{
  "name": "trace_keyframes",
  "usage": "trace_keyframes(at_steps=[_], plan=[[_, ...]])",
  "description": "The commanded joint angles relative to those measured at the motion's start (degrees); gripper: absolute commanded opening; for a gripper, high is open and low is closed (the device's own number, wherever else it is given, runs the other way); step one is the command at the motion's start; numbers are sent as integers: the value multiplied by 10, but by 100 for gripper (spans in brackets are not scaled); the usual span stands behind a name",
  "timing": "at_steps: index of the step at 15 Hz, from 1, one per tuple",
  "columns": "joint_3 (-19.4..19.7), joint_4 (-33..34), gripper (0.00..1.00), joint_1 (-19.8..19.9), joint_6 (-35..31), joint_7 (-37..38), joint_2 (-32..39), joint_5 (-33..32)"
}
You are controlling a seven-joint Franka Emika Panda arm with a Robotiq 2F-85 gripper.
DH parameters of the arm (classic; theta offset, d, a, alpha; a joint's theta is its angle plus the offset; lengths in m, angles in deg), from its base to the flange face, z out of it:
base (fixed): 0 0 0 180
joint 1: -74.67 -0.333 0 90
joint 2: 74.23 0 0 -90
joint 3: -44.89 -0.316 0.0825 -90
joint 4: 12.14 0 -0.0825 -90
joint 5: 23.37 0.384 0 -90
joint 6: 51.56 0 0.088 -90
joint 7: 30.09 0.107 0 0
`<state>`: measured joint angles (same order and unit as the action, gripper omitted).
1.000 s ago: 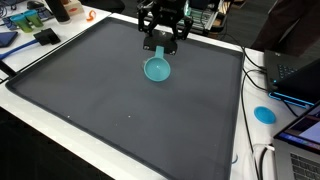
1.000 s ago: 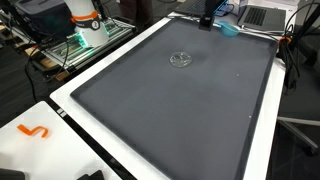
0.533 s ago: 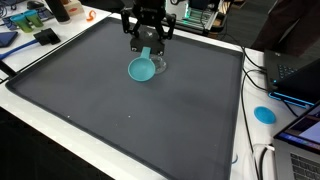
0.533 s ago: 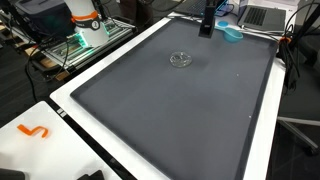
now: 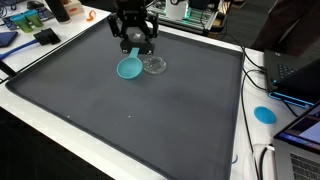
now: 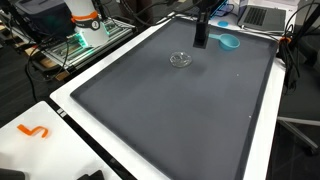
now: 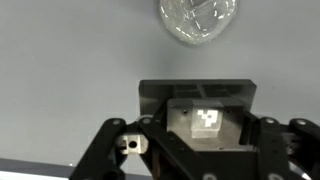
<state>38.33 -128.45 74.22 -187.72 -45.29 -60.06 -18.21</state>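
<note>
The teal scoop [image 5: 129, 68] hangs from the gripper [image 5: 135, 50] over the far part of the big dark mat [image 5: 150, 125]. The gripper's two fingers look about half open, stopped on the scoop's short handle, though they are small in the pictures. I think it is held by the handle so the round cup end stays free and can hang down low, close to the mat. The cup end is round and open like a little bowl, all one bright blue-green color, and it looks like smooth plastic. I cannot tell if it touches the mat or floats just above it. Just beside the scoop lies a small clear dish [image 5: 154, 65], flat on the mat, and the wrist view shows this clear dish [image 7: 197, 18] just ahead of the gripper. It looks shiny and see-through. A white edge runs around the mat. Off the mat there is a blue disc [image 5: 264, 113] near a laptop [image 5: 297, 72], and well apart, in an exterior view, an orange hook [image 6: 33, 131].
</note>
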Motion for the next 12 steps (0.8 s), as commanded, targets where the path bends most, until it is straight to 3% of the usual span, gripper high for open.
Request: trace_keyframes(at_steps=[1, 12], plan=[[-4, -56, 31, 22, -29, -73, -35, 51], [11, -167, 31, 45, -76, -237, -100, 146]])
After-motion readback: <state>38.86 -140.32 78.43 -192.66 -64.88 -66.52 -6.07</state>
